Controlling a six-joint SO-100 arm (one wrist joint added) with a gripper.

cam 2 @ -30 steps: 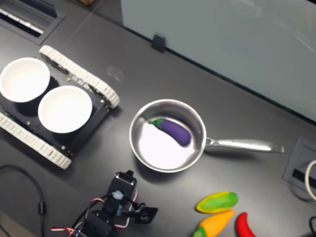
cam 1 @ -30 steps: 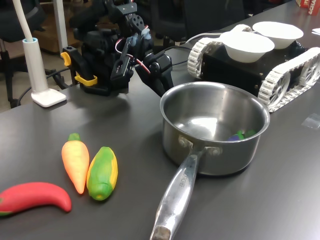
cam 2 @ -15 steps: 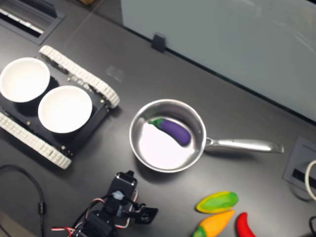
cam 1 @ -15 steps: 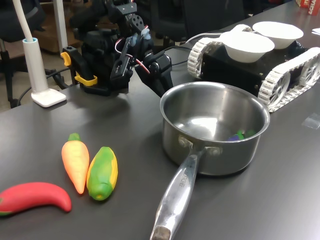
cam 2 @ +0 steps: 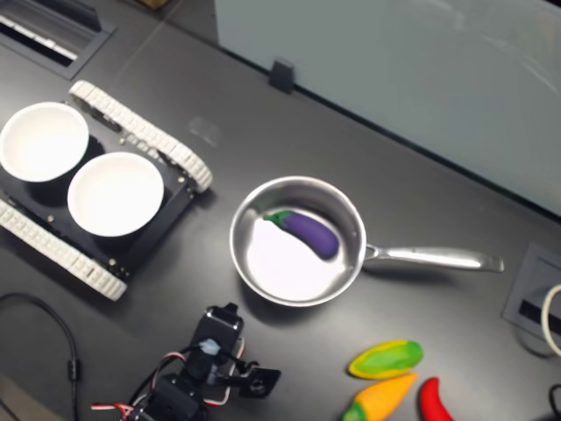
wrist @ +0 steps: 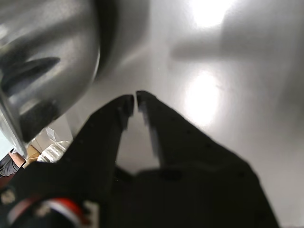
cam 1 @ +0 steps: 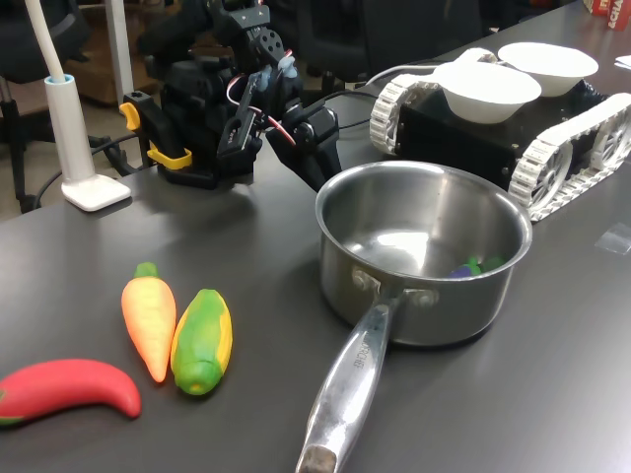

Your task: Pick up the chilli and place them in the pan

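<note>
Nothing has moved: black gripper (cam 1: 317, 163), fingers nearly pressed together and empty, still hovers at the shiny steel saucepan's (cam 1: 498, 286) ten o'clock. Curved red toy chilli (cam 1: 67, 390) lies untouched at the first exterior view's eight o'clock, so the pick has not begun.

The arm (cam 1: 232, 94) is matte black plastic with blocky segments. Red and white wires (cam 1: 258, 103) loop behind the fingers (wrist: 111, 128), which are black, tapered wedges. Yellow clamps (cam 1: 168, 156) grip the black base (cam 1: 192, 148).

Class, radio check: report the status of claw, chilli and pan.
Claw nearly shut, empty, beside the pan. Chilli untouched on the table, next to the carrot. Pan already holds an aubergine. Nothing blocking the chilli.
</note>
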